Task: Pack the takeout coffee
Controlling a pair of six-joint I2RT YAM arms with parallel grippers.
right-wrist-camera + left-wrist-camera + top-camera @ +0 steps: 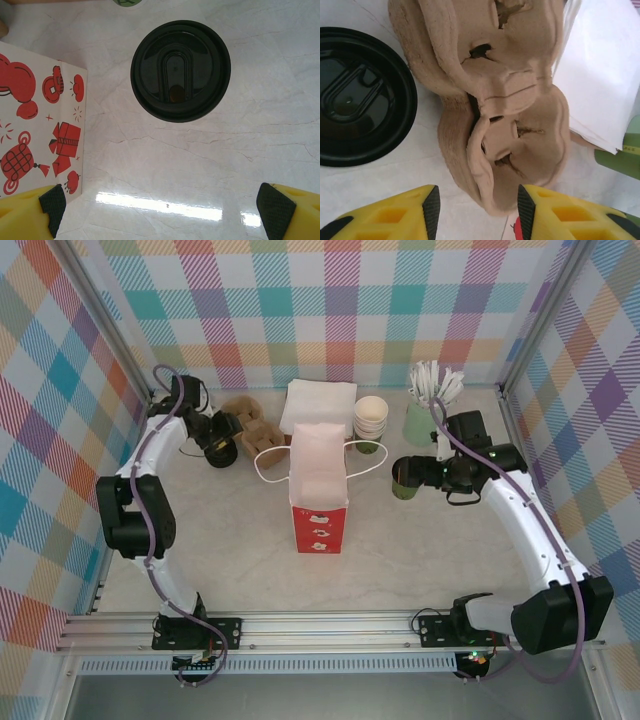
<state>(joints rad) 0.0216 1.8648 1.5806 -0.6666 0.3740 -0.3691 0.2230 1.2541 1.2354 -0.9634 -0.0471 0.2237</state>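
Step, we judge: reaching | lidded dark green paper coffee cup (404,481), right of centre on worktop (230,540), ahead of wide-open right claw (164,207) | left claw (479,205) half-spread astride brown moulded-pulp carrier (510,100), upper left | next: we need centred closure.

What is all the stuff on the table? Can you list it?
coffee cup: one, dark green with black lid on, right side
loose lid: one, black, back left
cup carrier: one, brown, beside the loose lid
paper bag: one, white with red pictures, middle
white paper: one pile, white, back middle
stacked cups: one stack, cream inside, right of the paper
stick holder: one, pale green, white sticks, back right
left gripper: yellow-black jaws apart at the carrier
right gripper: jaws wide, above the coffee cup
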